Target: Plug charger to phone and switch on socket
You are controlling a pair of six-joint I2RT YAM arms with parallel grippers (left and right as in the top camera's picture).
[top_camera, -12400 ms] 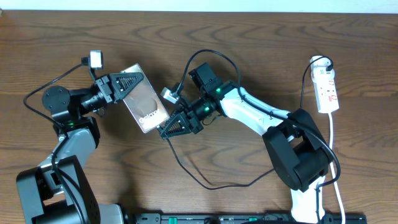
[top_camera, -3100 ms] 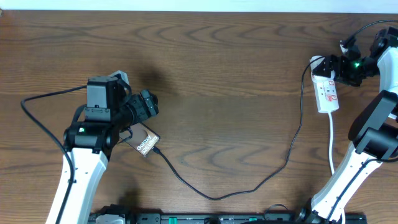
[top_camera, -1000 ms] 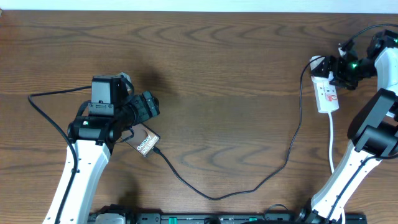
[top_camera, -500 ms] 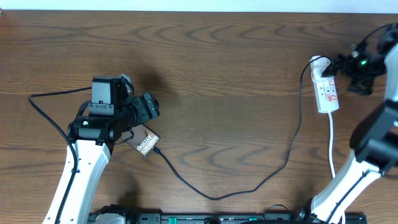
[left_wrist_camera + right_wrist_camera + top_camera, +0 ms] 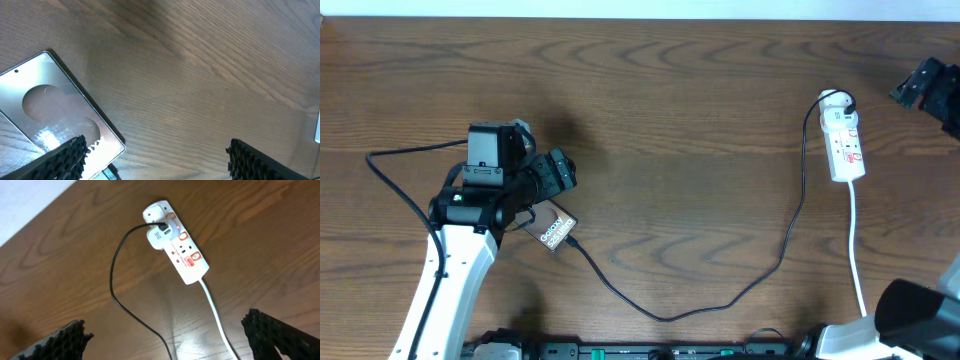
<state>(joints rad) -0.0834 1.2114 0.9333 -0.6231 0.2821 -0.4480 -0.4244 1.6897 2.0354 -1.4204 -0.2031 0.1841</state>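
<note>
Two open grippers are what you have here, and neither holds anything. Your left gripper hangs well above the phone with its ridged black fingers spread wide. One finger overlaps the phone's near corner in the wrist view, though it does not touch.

The phone lies flat on the wooden table at the left, turned at a slant. It is a dark-edged slab with a glossy reflective face, a lighter oval on it, and white lettering at one end.

The charger, a thin black cable, meets the phone's lower end with its small plug; whether it is fully seated you cannot tell. From there it sags in a long loop toward the table's front edge, then climbs on the right to the socket.

That socket is a narrow white strip with orange-red rings round its switches, lying at the far right. A white plug sits in the outlet at one end, and a white cord leaves the other. Your right gripper stands clear of it, fingers fully spread.
</note>
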